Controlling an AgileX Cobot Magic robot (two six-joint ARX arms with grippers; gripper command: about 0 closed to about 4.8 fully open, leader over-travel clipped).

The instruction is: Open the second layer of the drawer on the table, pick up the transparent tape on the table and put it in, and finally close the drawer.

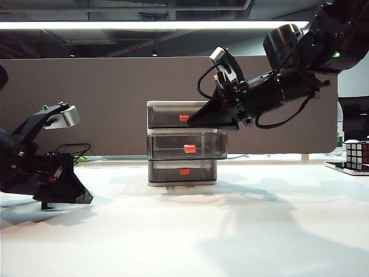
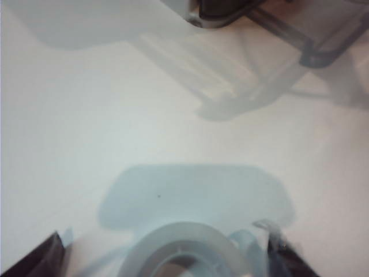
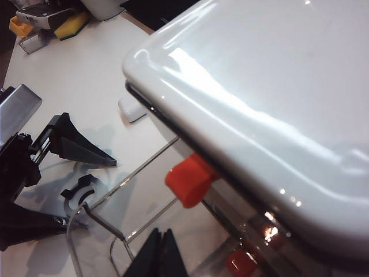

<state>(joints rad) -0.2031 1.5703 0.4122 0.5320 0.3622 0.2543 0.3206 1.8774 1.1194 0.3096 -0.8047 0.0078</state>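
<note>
Tape (image 2: 181, 254), a clear round roll, sits between open left claw (image 2: 167, 254) fingers.

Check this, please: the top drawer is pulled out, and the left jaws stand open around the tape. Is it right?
Not quite. The exterior view shows the second layer of the drawer pulled out, not the top one. The rest holds: the left gripper stands open around the transparent tape.
</note>
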